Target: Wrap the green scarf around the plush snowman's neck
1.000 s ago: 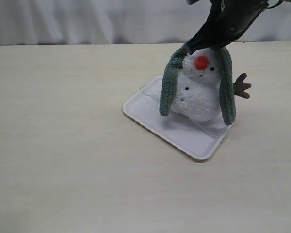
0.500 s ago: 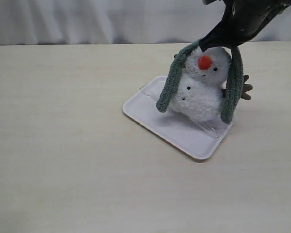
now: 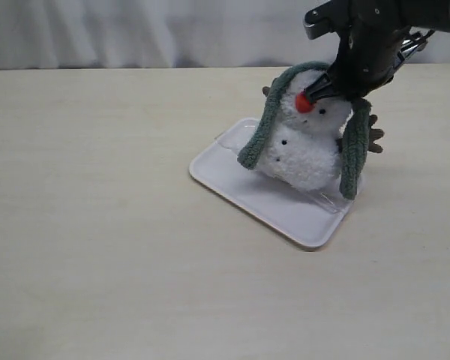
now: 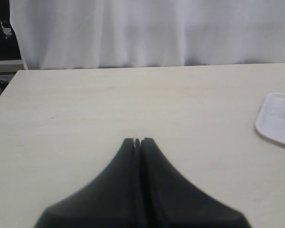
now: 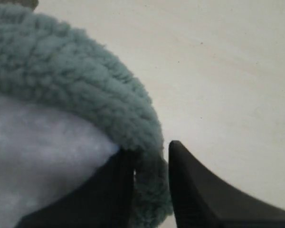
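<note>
Your right pincer point(image 3: 313, 92) comes in from the upper right of the exterior view and meets the head of the plush snowman point(image 3: 304, 154), its dark tip just beside the orange nose point(image 3: 305, 103). The green scarf point(image 3: 259, 135) lies over the crown of the toy's head rather than in the crease between the two balls. One end hangs down the left side of the body in that view, and the other falls down the right side, in front of a brown twig arm point(image 3: 373, 135). In the right wrist view the two black fingers point(image 5: 190, 190) are clamped on a fold of the fuzzy knit, with a strip of green showing between them against the white plush. The snowman leans a little and sits on a white tray point(image 3: 285, 210), which lies at an angle on the pale desk point(image 3: 97, 225). Both scarf ends hang clear of the desk, their tips low over the tray. Your left pincer point(image 4: 137, 141) hangs over a bare stretch of desk well apart from the toy, its jaws pressed together with nothing between them, and only one corner of the tray shows in its view. A white curtain point(image 3: 135, 34) closes off the back of the scene.
</note>
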